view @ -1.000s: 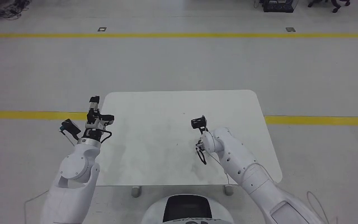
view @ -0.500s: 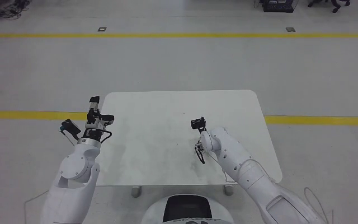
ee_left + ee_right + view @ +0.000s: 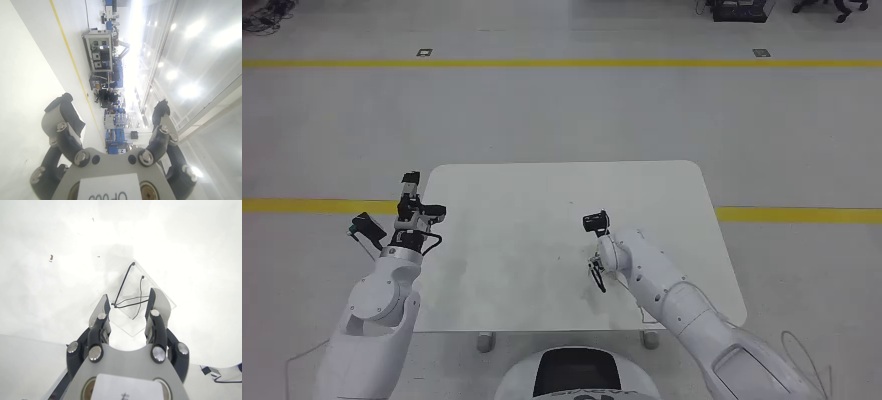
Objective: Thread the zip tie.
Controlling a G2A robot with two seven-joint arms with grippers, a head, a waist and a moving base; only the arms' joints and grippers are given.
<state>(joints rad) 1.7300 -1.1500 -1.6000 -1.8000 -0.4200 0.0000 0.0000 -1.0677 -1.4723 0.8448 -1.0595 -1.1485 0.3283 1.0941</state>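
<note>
Claw on right (image 3: pixel 129 293) wide, empty, down over zip ties (image 3: pixel 123 283); left claw (image 3: pixel 113 99) wide, aloft.

My top camera sits above the arms and looks down from far on the whole table (image 3: pixel 542 200) and the floor (image 3: pixel 562 110) behind it. The left wrist camera looks past the left gripper (image 3: pixel 113 100), away from the table, into the hall (image 3: pixel 111 85) and its ceiling (image 3: pixel 189 47). The right wrist camera looks down from close, past the right gripper (image 3: pixel 129 293), at a patch of table that the top view shares.

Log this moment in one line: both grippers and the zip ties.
right gripper: open, above clear tray | zip ties: loose in tray | left gripper: open, empty, at table edge
</note>
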